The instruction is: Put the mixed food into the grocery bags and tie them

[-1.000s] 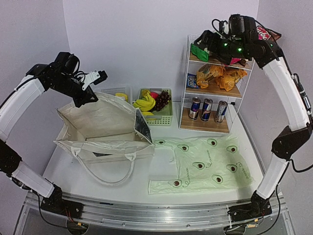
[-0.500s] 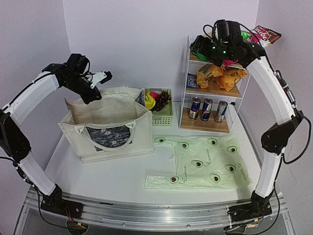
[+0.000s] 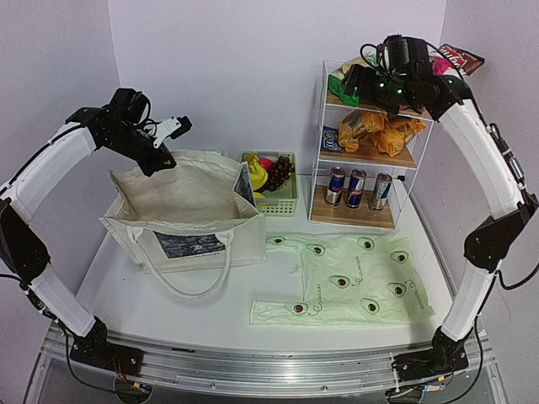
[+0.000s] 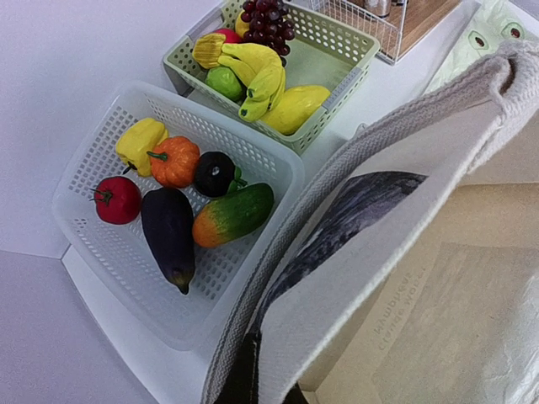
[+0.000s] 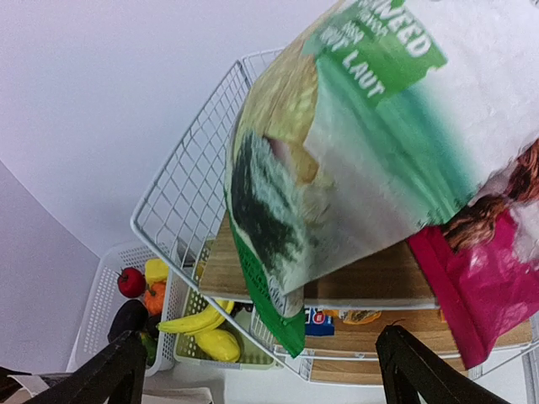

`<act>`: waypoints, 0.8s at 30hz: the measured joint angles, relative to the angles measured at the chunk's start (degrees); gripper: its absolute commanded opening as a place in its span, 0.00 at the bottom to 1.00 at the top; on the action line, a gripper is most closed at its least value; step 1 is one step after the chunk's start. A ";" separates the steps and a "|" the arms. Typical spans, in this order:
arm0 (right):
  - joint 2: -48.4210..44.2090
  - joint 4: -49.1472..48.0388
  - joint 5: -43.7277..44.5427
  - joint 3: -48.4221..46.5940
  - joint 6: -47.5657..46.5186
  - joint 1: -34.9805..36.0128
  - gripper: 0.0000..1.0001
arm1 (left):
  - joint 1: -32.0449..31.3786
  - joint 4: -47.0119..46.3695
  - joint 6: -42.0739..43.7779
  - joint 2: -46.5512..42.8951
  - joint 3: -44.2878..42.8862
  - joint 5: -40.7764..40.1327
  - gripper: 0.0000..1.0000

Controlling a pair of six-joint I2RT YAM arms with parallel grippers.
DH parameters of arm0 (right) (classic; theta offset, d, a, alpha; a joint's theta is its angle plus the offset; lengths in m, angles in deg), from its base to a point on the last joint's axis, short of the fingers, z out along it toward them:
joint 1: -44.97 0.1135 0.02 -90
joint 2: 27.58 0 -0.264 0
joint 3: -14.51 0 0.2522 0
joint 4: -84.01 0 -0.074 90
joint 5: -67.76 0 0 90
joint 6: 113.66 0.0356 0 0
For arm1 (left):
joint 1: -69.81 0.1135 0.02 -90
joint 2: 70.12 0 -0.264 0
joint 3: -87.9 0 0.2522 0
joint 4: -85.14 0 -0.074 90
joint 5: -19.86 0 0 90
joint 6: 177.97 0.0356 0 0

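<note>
Two bags waiting; left end effector (image 4: 257, 389) clamped on canvas tote (image 3: 185, 202) rim, propping its mouth open for loading; right end effector (image 5: 261, 337) spread wide below green-white snack packet (image 5: 337, 151) on wire rack (image 5: 185, 143), probably not touching; avocado bag (image 3: 354, 282) flat on surface (image 3: 219, 303); rack wires crowd the approach.

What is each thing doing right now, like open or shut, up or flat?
cloth bag: standing, mouth open
left gripper: shut on cloth bag's rim
plastic bag: lying flat, untied
snack packet: on rack, not gripped
right gripper: open, by snack packet
cans: upright on rack
</note>
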 measured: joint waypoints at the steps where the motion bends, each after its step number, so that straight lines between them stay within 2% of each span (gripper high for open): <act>1: 0.32 -0.06 -0.12 -1.08 -0.14 -0.58 0.91 | 0.00 0.01 0.00 0.00 0.00 0.19 0.00; 6: 2.69 -0.59 -0.94 -4.34 0.12 -3.65 0.85 | 0.00 -0.02 0.02 0.00 0.00 0.87 0.00; 13: 10.64 -0.67 -5.70 -11.18 0.08 -5.18 0.80 | 0.00 -0.05 0.04 0.00 0.00 1.66 0.00; 15: 11.28 -0.63 -6.58 -11.21 0.14 -5.16 0.74 | 0.00 -0.06 0.03 0.00 0.00 1.86 0.00; 17: 11.49 -0.70 -7.15 -11.19 0.37 -5.16 0.58 | 0.00 -0.07 0.02 -0.02 0.00 2.12 0.00; 21: 11.49 -1.95 -7.18 -11.19 0.52 -5.05 0.09 | 0.00 -0.07 0.02 0.00 0.00 2.56 0.00; 22: 11.49 -2.21 -7.20 -11.19 0.45 -5.05 0.01 | 0.00 -0.08 0.01 -0.01 0.00 2.67 0.00; 24: 11.49 -2.72 -7.20 -11.19 0.40 -5.05 0.00 | 0.00 -0.09 -0.06 0.00 0.00 2.73 0.00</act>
